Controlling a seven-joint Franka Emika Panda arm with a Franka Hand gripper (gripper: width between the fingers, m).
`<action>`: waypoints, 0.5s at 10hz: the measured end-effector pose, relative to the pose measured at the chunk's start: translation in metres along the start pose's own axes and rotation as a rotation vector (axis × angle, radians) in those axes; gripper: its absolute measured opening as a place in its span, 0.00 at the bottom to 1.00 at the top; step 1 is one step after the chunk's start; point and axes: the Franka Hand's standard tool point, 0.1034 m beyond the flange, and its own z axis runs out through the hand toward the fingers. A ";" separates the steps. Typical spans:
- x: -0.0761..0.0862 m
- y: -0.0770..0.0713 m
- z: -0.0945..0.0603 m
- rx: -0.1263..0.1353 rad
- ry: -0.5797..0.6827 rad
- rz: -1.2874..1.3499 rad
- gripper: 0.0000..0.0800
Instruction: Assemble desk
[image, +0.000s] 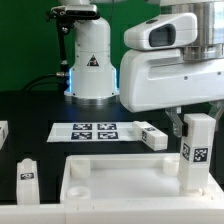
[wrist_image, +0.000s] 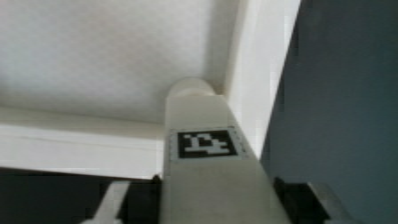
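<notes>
Pinching a leg (image: 196, 150), the hand (wrist_image: 210, 200) holds it upright at the panel (image: 110, 182).

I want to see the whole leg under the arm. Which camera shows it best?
The exterior view: the leg stands upright at the panel's corner, seen from the side, nearly full length, tag showing. The wrist view looks down along the leg, so it appears squashed, with the panel's corner beyond.
</notes>
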 end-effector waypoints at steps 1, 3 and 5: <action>0.000 0.000 0.000 0.000 0.000 0.039 0.36; 0.000 -0.001 0.001 0.003 0.019 0.293 0.36; 0.001 -0.002 0.002 0.025 0.034 0.663 0.36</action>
